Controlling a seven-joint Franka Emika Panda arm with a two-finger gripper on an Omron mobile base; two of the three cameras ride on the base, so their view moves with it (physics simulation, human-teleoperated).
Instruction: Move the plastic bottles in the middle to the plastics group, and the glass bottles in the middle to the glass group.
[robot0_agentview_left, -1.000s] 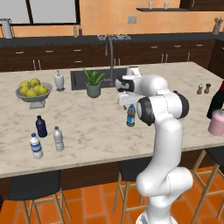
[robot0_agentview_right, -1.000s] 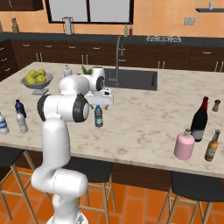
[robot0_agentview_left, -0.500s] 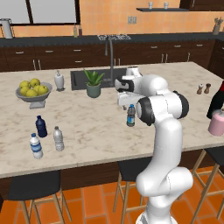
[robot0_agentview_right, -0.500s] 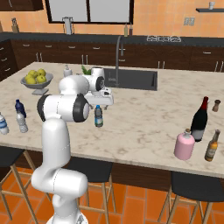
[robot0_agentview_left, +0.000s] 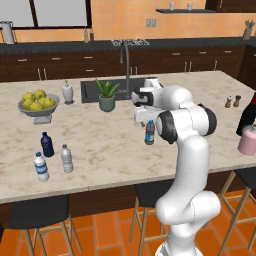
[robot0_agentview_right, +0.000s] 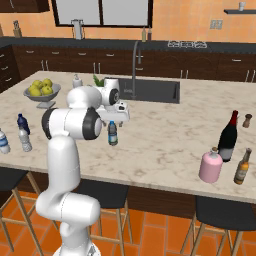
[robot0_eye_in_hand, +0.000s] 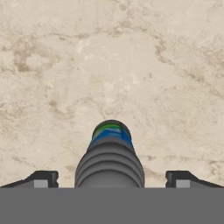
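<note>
One blue-label water bottle stands upright in the middle of the marble counter, with bare stone on all sides of it and the sink well behind. The gripper hangs over it with its jaws spread wide, a fingertip on either side of the bottle and neither touching it. The label is a blue band with a green strip; no writing on it can be read. From above, the cap end is cut off at the bottom of the hand view.

Near the counter's left front edge stand the navy bottle, the blue-capped bottle and the clear-grey bottle, close together. At the right end, the pink bottle stands just beside the dark wine bottle; in the left base view the picture's edge cuts both off.
</note>
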